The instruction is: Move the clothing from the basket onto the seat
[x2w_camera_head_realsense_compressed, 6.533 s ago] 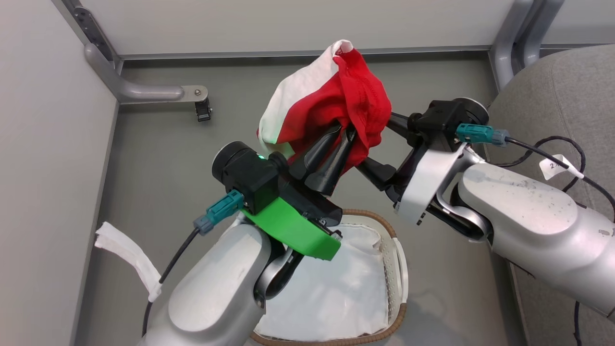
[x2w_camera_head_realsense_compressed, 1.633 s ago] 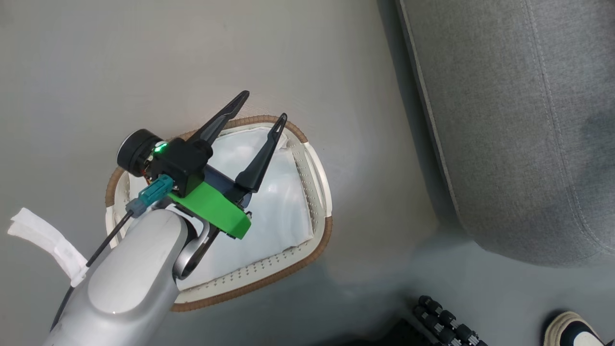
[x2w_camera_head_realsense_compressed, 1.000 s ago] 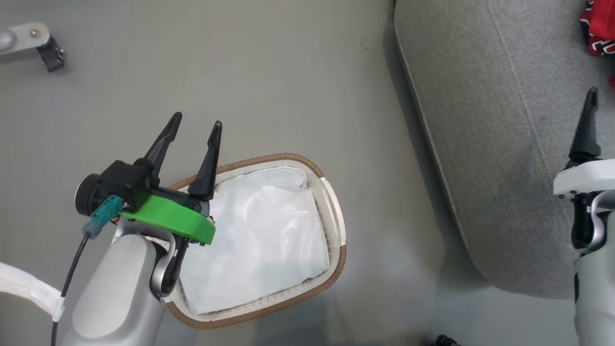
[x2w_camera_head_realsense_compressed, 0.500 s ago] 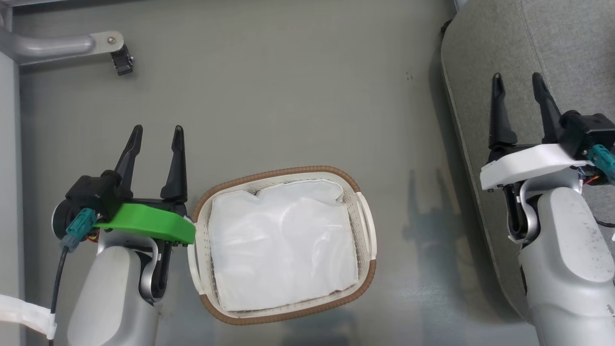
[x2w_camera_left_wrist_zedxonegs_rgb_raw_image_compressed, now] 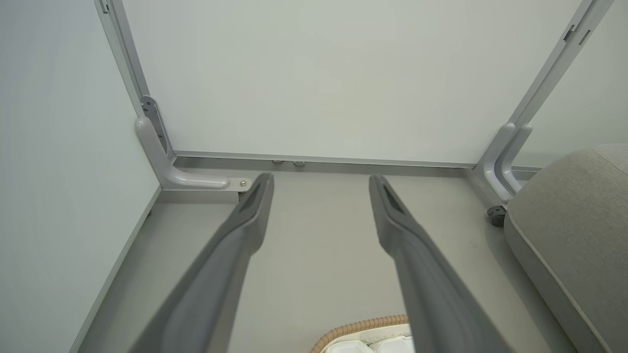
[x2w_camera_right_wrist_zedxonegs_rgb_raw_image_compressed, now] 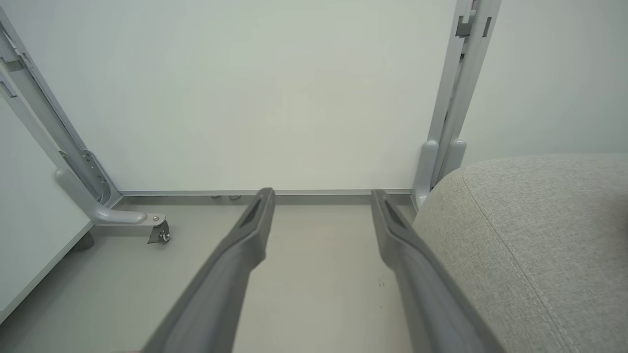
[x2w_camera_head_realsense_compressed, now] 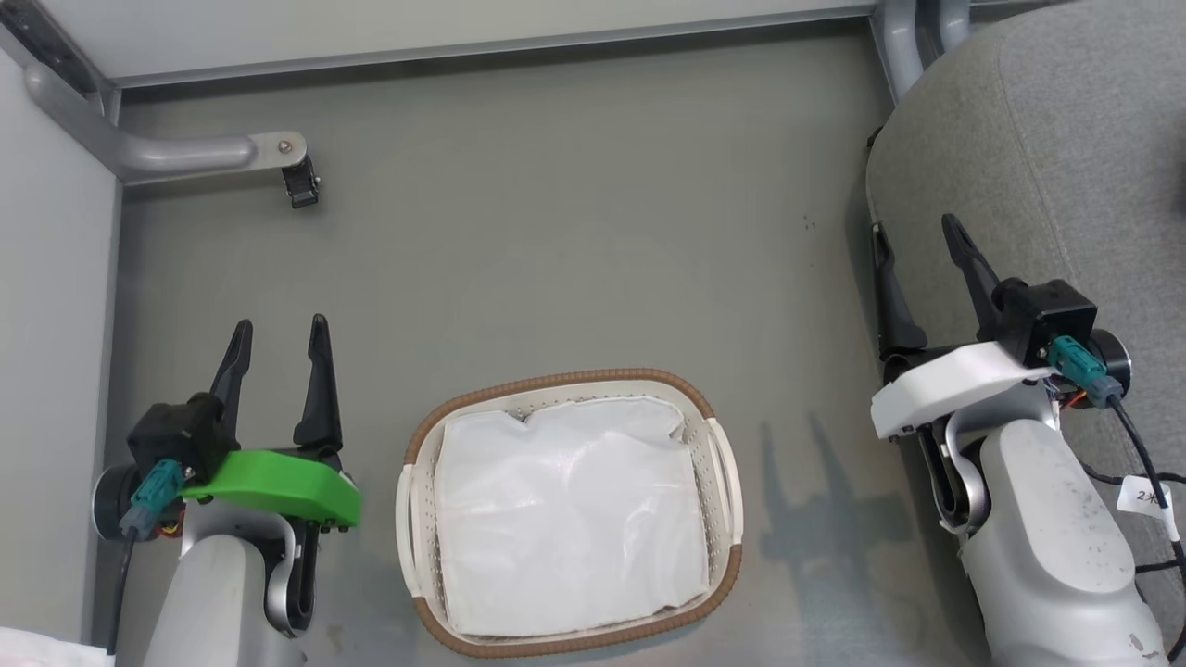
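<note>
There is one basket (x2w_camera_head_realsense_compressed: 565, 377), one white sheet (x2w_camera_head_realsense_compressed: 570, 514) lying inside it, one seat (x2w_camera_head_realsense_compressed: 1047, 157) and two grippers, each with two dark fingers. The basket stands on the floor (x2w_camera_head_realsense_compressed: 574, 232) between the arms, touching neither. The sheet covers its bottom.

The left gripper (x2w_camera_head_realsense_compressed: 281, 325) hangs above bare floor near the basket's left end, fingers spread, nothing between them. In its wrist view the left gripper (x2w_camera_left_wrist_zedxonegs_rgb_raw_image_compressed: 320, 180) points at the back wall, with a bit of the basket's brown rim (x2w_camera_left_wrist_zedxonegs_rgb_raw_image_compressed: 363, 324) at the bottom edge.

The right gripper (x2w_camera_head_realsense_compressed: 914, 227) is also spread and holds nothing. It hangs at the seat's left edge, one finger over the floor, the other over the grey fabric. In the right wrist view the seat (x2w_camera_right_wrist_zedxonegs_rgb_raw_image_compressed: 539, 235) rises just beside the right gripper (x2w_camera_right_wrist_zedxonegs_rgb_raw_image_compressed: 321, 192).

A strip of floor separates basket and seat. Ahead of the basket the floor runs open to the back wall (x2w_camera_head_realsense_compressed: 463, 23).

The floor is smooth and grey. A pale side panel (x2w_camera_head_realsense_compressed: 46, 278) closes the left, where one metal foot (x2w_camera_head_realsense_compressed: 232, 153) carries a small caster (x2w_camera_head_realsense_compressed: 301, 190). A pair of grey posts (x2w_camera_head_realsense_compressed: 913, 28) stands in the corner by the seat.
</note>
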Controlling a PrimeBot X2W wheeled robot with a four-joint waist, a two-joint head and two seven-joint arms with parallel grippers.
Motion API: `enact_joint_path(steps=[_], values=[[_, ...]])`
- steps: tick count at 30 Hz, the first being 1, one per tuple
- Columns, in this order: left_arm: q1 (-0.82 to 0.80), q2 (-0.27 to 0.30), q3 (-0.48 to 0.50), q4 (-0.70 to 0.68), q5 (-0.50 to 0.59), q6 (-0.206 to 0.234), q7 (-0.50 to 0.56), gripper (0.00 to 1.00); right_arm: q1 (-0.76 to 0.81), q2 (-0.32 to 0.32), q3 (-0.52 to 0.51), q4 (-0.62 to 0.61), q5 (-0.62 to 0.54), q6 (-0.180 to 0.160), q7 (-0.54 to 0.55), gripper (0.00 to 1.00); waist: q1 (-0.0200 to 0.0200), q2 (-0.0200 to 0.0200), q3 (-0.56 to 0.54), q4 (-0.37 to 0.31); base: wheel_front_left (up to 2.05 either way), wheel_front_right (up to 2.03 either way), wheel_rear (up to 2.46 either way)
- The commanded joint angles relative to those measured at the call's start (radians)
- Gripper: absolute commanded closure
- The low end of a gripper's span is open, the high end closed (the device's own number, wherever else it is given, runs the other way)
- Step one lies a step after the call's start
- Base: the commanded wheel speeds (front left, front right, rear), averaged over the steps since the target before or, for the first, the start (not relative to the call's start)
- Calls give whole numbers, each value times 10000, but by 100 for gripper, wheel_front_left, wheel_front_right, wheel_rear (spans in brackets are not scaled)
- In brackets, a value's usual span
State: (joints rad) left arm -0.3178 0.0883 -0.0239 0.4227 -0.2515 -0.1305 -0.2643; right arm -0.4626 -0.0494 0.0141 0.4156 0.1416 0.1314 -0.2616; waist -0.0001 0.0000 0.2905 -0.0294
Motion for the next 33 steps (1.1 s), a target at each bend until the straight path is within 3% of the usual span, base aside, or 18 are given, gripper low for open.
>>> enact_joint_path(steps=[1,25,26,33], values=[[231,-12,91,33,62,-7,3,0,244,-40,40,-23,82,-15,-49,0,1,0,-313,57,0,0,0],[1447,-263,274,123,-471,-9,3,0,1533,-39,649,13,484,-15,-49,0,1,0,-1628,5,0,0,0],[1300,-282,246,174,-483,0,-1,100,1456,8,637,38,444,0,0,100,1,0,-1630,6,0,0,0],[1387,-361,319,361,-1133,0,223,100,1701,57,511,231,1158,0,234,100,1,0,-1671,14,0,0,0]])
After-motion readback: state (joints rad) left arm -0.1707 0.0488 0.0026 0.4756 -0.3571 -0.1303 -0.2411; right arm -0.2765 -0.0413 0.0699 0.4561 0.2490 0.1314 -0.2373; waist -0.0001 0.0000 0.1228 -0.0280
